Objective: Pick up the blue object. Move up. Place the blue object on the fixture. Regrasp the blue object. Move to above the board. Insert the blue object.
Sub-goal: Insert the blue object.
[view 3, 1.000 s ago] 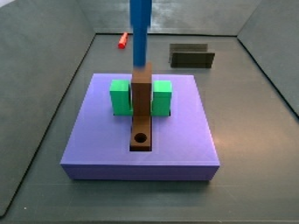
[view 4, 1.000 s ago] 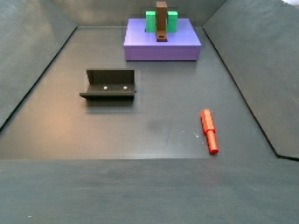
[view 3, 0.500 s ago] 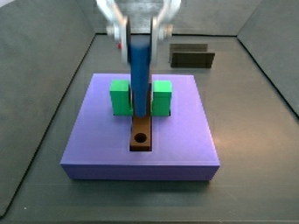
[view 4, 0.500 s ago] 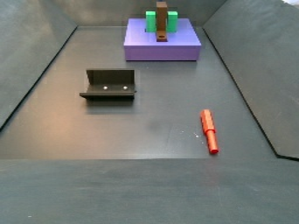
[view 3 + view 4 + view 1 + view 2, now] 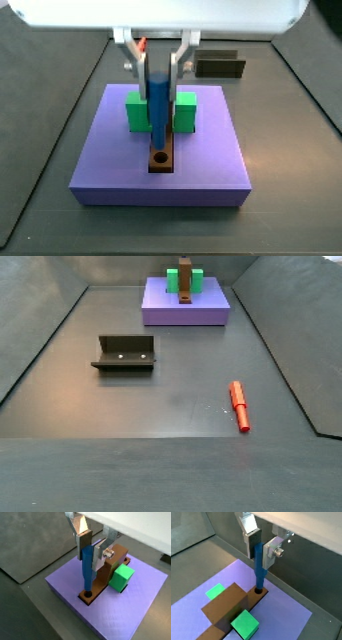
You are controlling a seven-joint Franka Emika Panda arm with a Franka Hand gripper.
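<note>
Here, the gripper (image 5: 93,546) stands clamped on the blue object (image 5: 87,568) above the board (image 5: 137,607).
In both wrist views the upright peg's lower tip meets the round hole (image 5: 258,590) in the brown bar (image 5: 230,606), beside the green block (image 5: 123,578).

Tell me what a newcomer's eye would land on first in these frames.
The blue peg stands out first: upright, held between the tool's silver fingers, with its lower end at the round hole in the brown bar. That bar lies on the lavender board beside a bright green block. Away from the board, a red peg lies on the dark floor, with the fixture standing nearby.
</note>
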